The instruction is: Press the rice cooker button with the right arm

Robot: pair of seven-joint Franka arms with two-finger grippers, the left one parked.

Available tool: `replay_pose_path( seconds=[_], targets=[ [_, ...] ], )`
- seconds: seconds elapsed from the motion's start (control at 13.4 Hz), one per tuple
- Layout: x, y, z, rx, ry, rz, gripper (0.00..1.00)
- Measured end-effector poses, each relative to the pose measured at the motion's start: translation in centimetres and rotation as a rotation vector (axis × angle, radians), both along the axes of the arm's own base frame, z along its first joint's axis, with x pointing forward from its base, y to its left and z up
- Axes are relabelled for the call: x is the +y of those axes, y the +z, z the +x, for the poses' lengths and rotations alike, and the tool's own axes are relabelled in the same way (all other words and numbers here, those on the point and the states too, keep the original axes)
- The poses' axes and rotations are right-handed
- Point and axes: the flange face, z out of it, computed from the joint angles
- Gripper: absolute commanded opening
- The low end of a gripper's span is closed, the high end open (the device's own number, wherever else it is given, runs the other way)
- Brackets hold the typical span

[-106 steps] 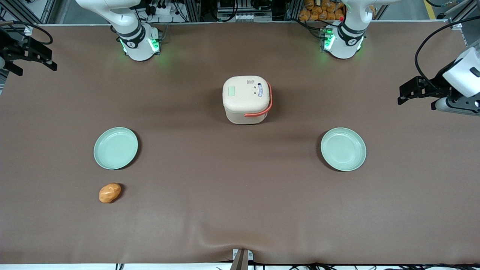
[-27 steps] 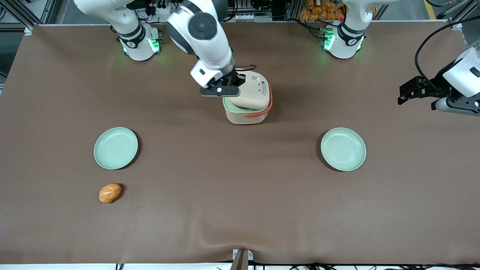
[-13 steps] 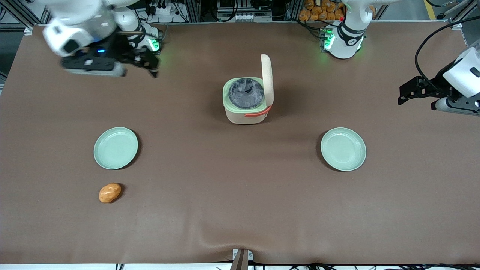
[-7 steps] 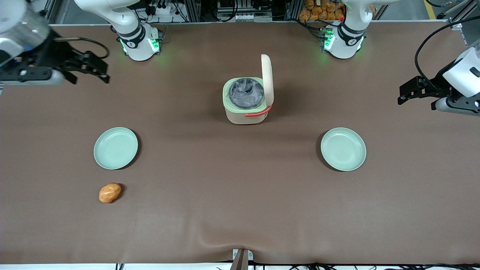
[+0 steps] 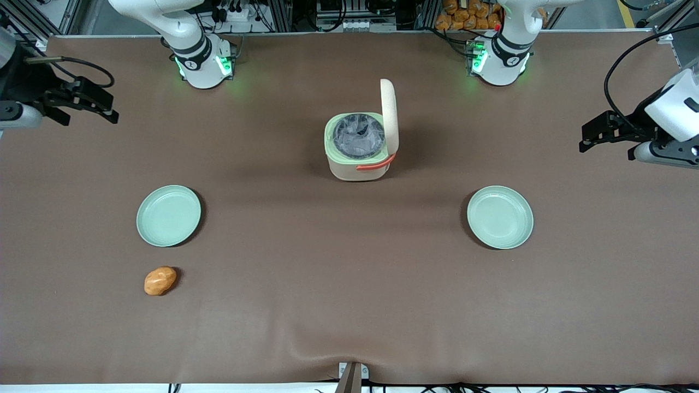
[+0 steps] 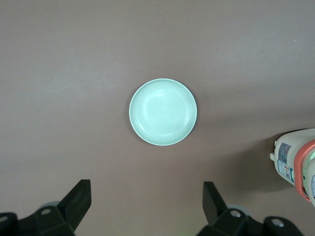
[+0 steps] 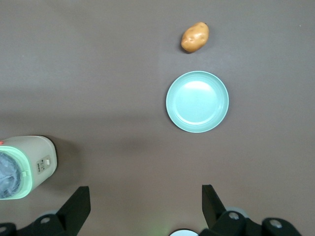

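Trouble could come only if the gripper (image 5: 90, 101), with its fingers spread wide and holding nothing, swings in again from the working arm's end of the table and bumps the tall open lid of the rice cooker (image 5: 357, 147) at mid-table, knocking it shut.

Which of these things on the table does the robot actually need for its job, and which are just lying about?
Part of the job:
- the rice cooker, lid standing open
- the right arm's hand, open, off at the working arm's end of the table, well clear of the cooker

Just lying about:
- the potato
- the plate near the potato
- the other plate, toward the parked arm's end
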Motion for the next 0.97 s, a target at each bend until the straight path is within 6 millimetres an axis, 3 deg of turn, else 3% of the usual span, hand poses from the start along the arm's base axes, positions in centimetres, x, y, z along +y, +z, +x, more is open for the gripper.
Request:
replay_pose_path(
  seconds=[0.37,0.97],
  targets=[
    [-3.5,-1.8,0.0,0.014,0.011,-0.013,1.0],
    [-4.0,-1.8,0.1,-0.013,0.013,-0.018,1.0]
  ],
)
